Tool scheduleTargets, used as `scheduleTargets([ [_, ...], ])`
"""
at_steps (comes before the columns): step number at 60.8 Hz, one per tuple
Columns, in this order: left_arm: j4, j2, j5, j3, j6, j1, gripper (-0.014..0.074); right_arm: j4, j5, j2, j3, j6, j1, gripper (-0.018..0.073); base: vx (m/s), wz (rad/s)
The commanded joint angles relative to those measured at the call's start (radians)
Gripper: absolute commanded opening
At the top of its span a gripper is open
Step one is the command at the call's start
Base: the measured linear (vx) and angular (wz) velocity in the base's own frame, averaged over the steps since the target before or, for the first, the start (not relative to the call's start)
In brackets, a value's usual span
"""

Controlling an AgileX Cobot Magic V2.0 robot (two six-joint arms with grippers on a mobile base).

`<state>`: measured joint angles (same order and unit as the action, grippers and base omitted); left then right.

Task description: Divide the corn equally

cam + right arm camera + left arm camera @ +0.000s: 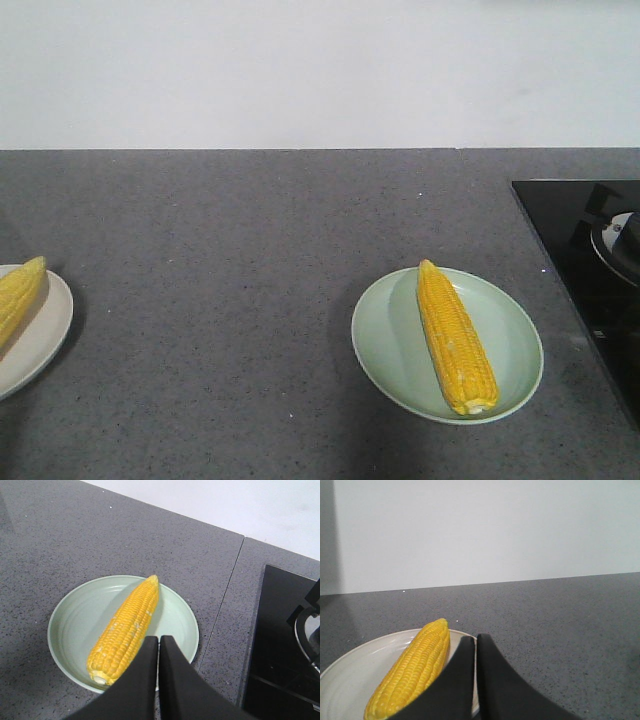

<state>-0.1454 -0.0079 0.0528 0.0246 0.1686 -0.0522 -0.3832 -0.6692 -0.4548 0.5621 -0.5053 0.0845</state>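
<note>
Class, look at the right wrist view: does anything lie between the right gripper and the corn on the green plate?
Nothing visible does. The right gripper, its jaws shut, hangs short of the green plate, and the corn lies bare on it. The stove sits off to the side.

Grey speckled counter: green plate centre-right, white plate left edge, black hob right.

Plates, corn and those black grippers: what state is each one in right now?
Green plate: holds one cob.
Cob on green plate: lying flat, tip pointing away from the robot.
Cream plate: holds one cob, partly out of frame.
Cob on cream plate: lying flat.
Left gripper: shut, empty.
Right gripper: shut, empty.
Stove: no flame visible.
</note>
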Motion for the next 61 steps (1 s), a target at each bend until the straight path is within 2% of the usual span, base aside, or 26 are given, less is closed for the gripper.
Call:
scheduleTargets([
  [1,0.028,-0.021,-0.053,0.006,-0.020,0.009,-0.0007,-0.015,0.065,-0.005,0.025,-0.001,-0.005,-0.0004,0.00,0.00],
  [61,0.026,-0.020,-0.053,0.005,-0.021,0.009,-0.0007,-0.015,0.064,-0.005,0.025,-0.001,-0.005,-0.0004,0.00,0.00],
])
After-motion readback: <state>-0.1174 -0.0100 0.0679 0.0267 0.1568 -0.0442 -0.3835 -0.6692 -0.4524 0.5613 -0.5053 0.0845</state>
